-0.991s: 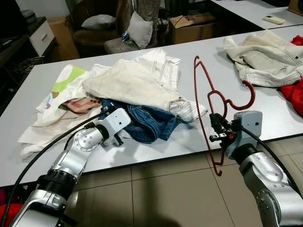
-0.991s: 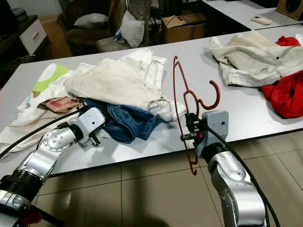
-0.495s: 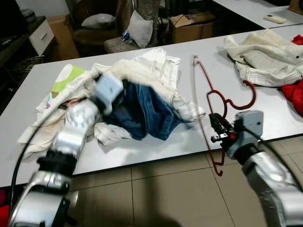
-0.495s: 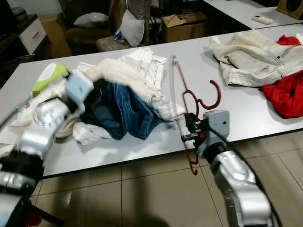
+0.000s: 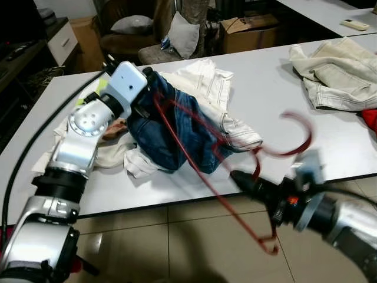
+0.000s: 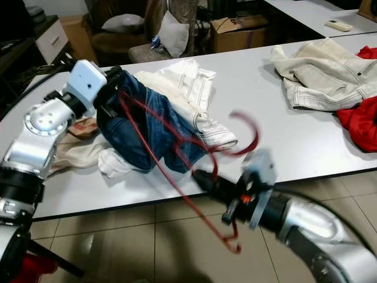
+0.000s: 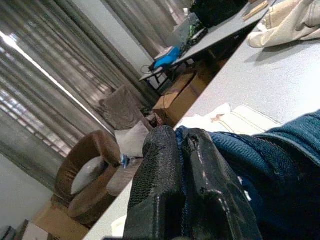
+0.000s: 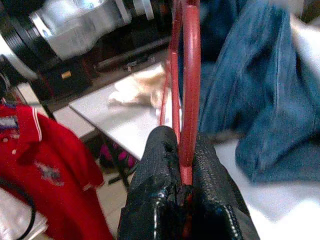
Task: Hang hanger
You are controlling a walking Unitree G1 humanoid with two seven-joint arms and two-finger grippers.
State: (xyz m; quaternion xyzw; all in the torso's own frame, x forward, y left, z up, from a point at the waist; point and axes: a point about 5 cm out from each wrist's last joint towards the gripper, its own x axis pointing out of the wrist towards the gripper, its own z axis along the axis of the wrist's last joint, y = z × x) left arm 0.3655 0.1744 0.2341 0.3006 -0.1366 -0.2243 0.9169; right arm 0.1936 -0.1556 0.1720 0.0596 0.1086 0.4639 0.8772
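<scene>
Item: red hanger (image 5: 194,150). A thin wire frame, lying aslant across the lower centre of the left eye view, from the raised jeans at upper left down to a corner over the floor tiles at lower right. Its hook (image 5: 297,138) curls up at centre right, blurred. The frame is held near its neck.

Item: right tool (image 5: 242,178), lower right of frame, reaching in toward the counter edge, blurred. In the right wrist view its two black fingers (image 8: 160,170) are pressed together, pinching the hanger's red wire between them.

Item: left tool (image 5: 145,82), upper left of frame, lifted above the counter. In the left wrist view its fingers (image 7: 165,185) are pressed together with a fold of blue denim caught between them.

Item: blue jeans (image 5: 171,127). Hoisted by one end from the left tool and hanging down to the counter at centre left; the hanger's long wire crosses in front of them.

Item: white counter (image 5: 265,88). Spans the frame from left to right.

Item: cream trousers (image 5: 212,94), just behind the jeans at upper centre.

Item: pale jacket (image 5: 336,76), upper right of frame, well apart from the jeans.

Item: red garment (image 6: 359,121), right edge, beside the jacket.

Item: brown armchair (image 5: 126,32), top of frame behind the counter, with a grey cushion.
</scene>
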